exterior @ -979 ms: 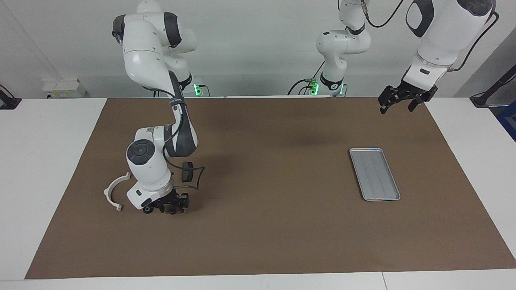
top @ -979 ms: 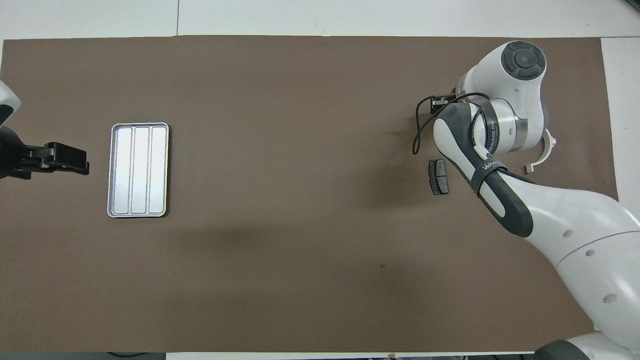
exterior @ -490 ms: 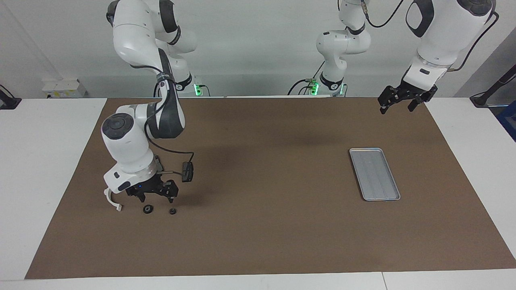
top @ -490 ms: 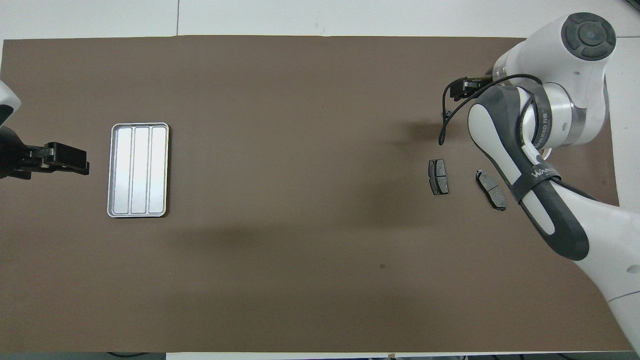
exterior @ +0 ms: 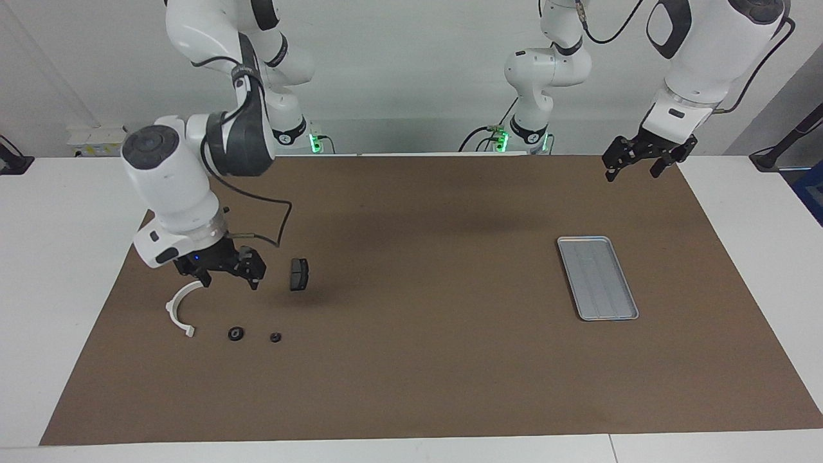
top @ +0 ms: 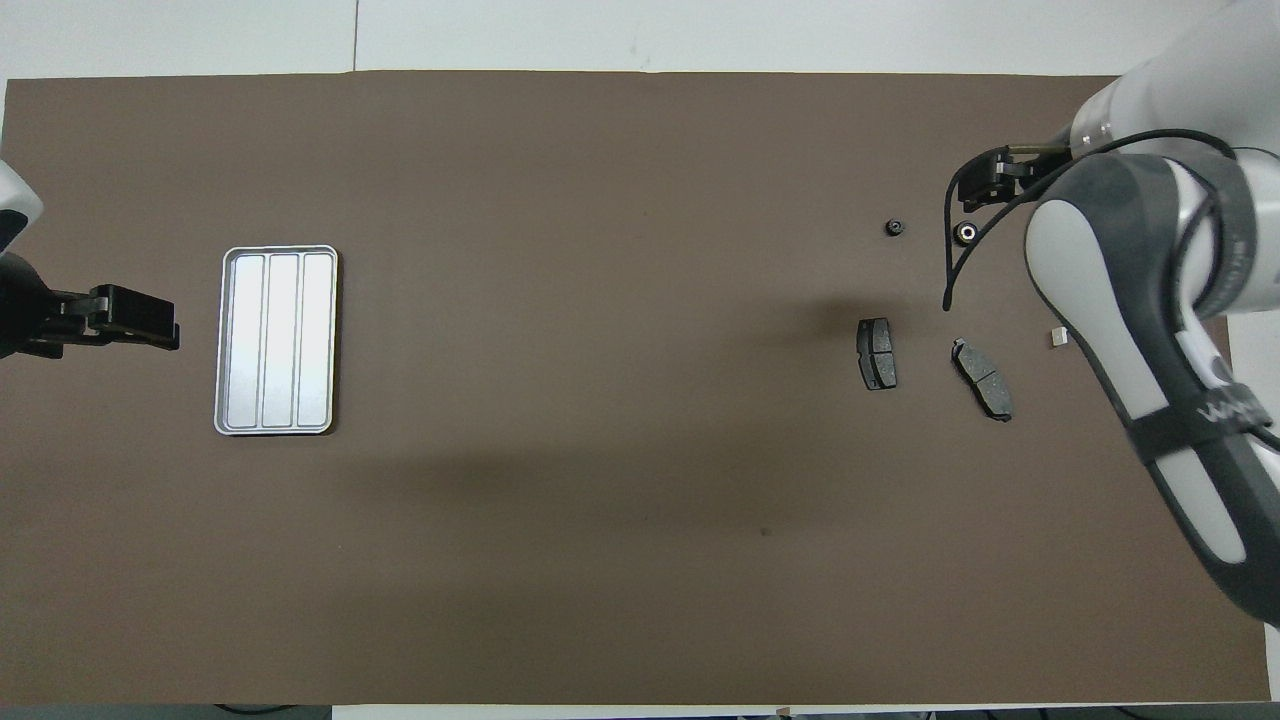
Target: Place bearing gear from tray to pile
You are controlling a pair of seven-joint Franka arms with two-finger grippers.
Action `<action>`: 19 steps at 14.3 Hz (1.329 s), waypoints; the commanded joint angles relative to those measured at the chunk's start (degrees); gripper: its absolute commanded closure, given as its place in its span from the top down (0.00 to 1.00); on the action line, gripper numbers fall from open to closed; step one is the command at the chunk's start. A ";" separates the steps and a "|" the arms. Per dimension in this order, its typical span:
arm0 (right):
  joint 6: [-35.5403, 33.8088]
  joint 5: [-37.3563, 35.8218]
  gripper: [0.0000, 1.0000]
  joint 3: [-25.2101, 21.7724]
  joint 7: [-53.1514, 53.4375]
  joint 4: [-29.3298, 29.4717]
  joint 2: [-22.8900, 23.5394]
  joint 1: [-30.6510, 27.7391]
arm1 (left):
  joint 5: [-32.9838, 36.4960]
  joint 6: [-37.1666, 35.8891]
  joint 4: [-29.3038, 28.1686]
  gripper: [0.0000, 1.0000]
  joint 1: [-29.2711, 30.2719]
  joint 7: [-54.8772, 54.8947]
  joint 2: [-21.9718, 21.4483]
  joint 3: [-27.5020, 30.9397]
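While raised, right gripper (exterior: 222, 272) jaws hang above bearing gear (exterior: 236, 334)

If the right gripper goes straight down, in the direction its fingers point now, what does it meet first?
Most likely the brown mat, or one of the two small round parts. The right gripper hangs above these parts; depth is unclear.

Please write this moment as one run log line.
right gripper: open, raised over small round parts | two round parts on mat | tray: empty | left gripper: waiting
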 commanded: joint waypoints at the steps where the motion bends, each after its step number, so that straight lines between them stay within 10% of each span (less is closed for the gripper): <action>1: -7.04 0.49 1.00 0.71 -0.52 -8.11 -14.59 -0.66 | -0.63 0.72 -0.89 1.00 -0.57 1.36 -1.07 0.51; 7: -23.67 0.57 1.00 1.06 -0.17 -7.42 -24.47 -0.57 | -0.55 0.46 -0.89 1.00 -0.40 0.84 -1.07 0.60; 19: -25.36 0.75 1.00 1.41 -0.25 -7.86 -24.39 -0.66 | -0.63 0.46 -0.89 1.00 -0.49 0.84 -1.07 0.60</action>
